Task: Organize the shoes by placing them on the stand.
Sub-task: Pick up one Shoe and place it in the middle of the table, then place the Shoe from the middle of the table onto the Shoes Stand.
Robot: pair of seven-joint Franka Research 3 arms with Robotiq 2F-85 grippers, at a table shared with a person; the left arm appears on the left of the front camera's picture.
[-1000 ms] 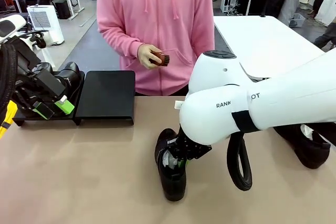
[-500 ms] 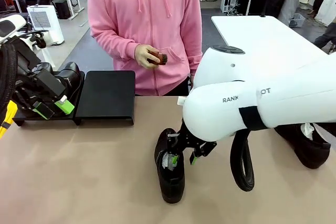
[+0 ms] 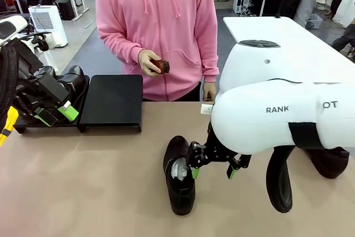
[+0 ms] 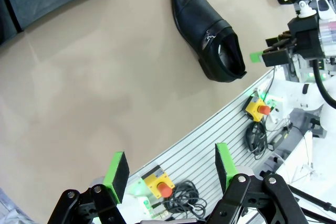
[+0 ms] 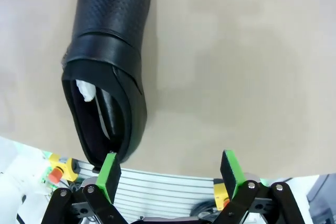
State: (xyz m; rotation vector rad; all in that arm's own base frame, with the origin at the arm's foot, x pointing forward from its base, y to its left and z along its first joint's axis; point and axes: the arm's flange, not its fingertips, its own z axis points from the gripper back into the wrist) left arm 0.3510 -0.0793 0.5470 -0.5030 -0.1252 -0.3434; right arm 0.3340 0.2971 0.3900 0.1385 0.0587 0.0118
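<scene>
The right pincer (image 3: 212, 171), freshly released, is hovering beside the shoe (image 3: 178, 190) it was gripping, leaving it lying on the table (image 3: 83, 187) short of the stand (image 3: 113, 101); the left pincer (image 3: 57, 114) is waiting open

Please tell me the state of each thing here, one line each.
Middle shoe: upright on the table, not held.
Right shoe: on the table, partly hidden.
Stand: right half bare.
Brush: in the person's hand.
Left gripper: open, empty.
Right gripper: open, beside the middle shoe.
</scene>
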